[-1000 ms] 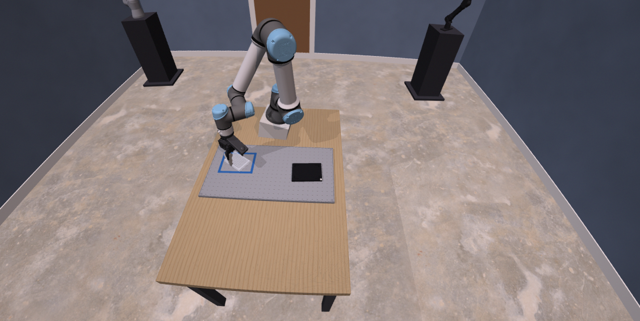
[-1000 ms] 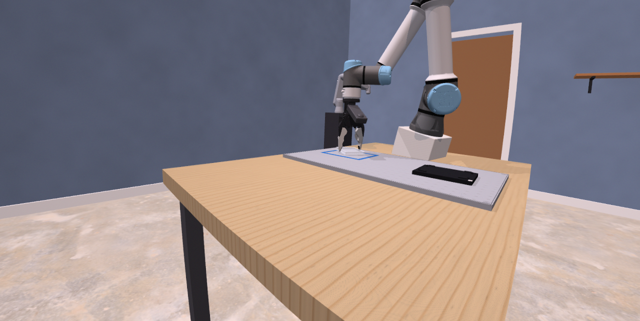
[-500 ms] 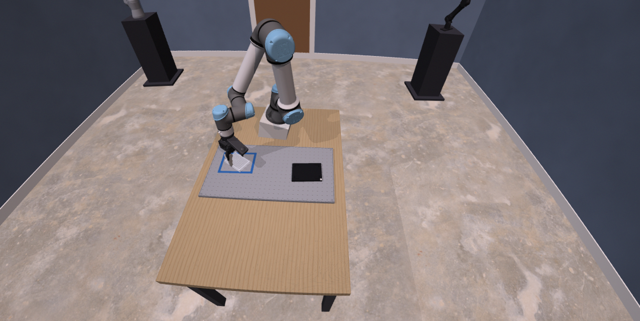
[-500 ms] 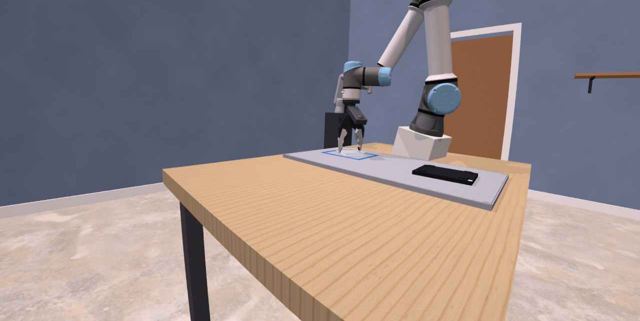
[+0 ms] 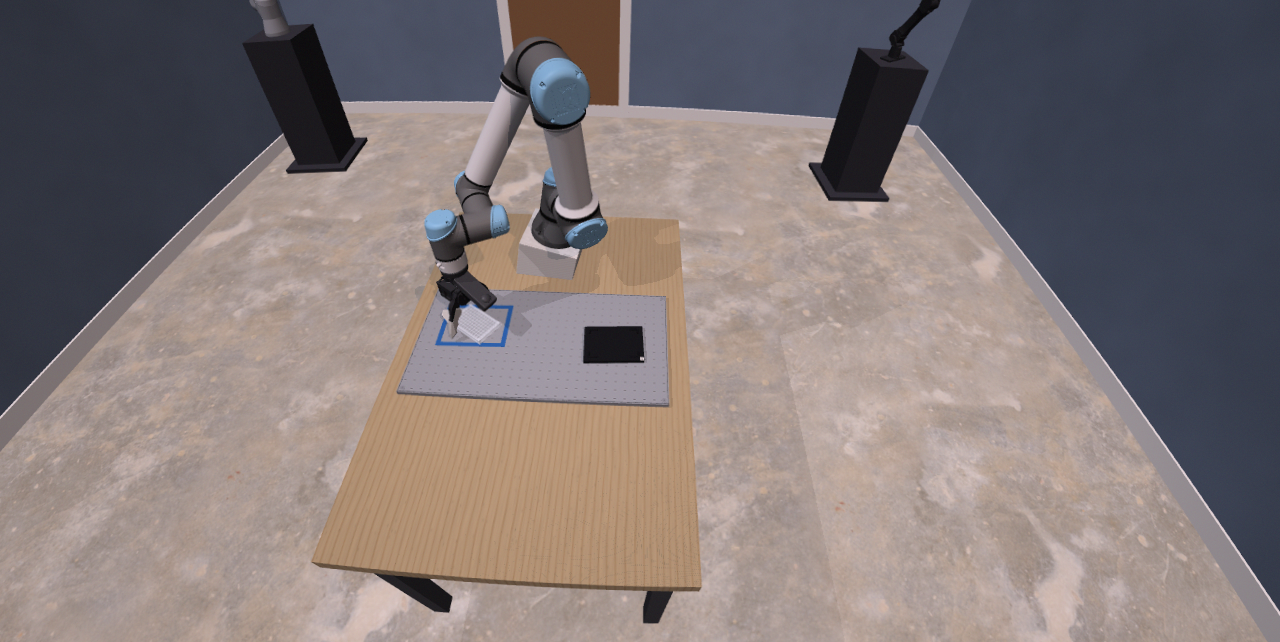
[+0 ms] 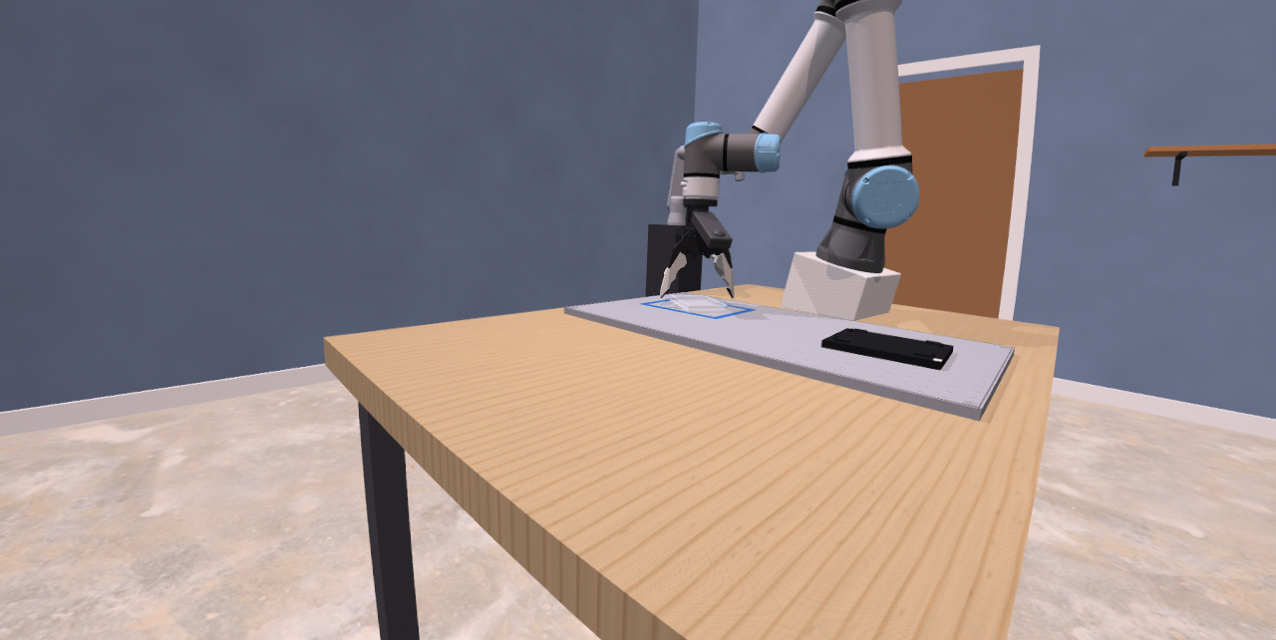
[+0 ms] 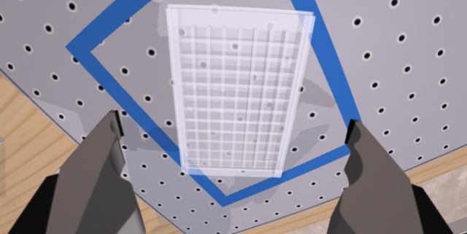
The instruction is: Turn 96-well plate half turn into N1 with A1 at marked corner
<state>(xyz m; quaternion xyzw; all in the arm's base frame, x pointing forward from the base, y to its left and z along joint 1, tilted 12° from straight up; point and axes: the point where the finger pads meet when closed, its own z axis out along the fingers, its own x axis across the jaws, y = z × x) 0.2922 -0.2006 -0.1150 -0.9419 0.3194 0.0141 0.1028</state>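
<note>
Tool (image 7: 233,128) spread fully open, nothing gripped; jaws stand well clear on either side of the 96-well plate (image 7: 237,92). Plate lies below and between the jaws on the perforated board (image 7: 394,66), inside the blue outline (image 7: 106,66) but skewed to it, corners crossing the tape. Black nest (image 5: 613,343) sits well apart, further along the board on the desk (image 5: 519,495). Regrasp judged the step in hand: jaws to be squared to the long edges, cut corner confirmed first — not discernible here.

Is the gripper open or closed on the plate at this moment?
Open. The gripper has its fingers spread wide, clear of both plate edges.
</note>
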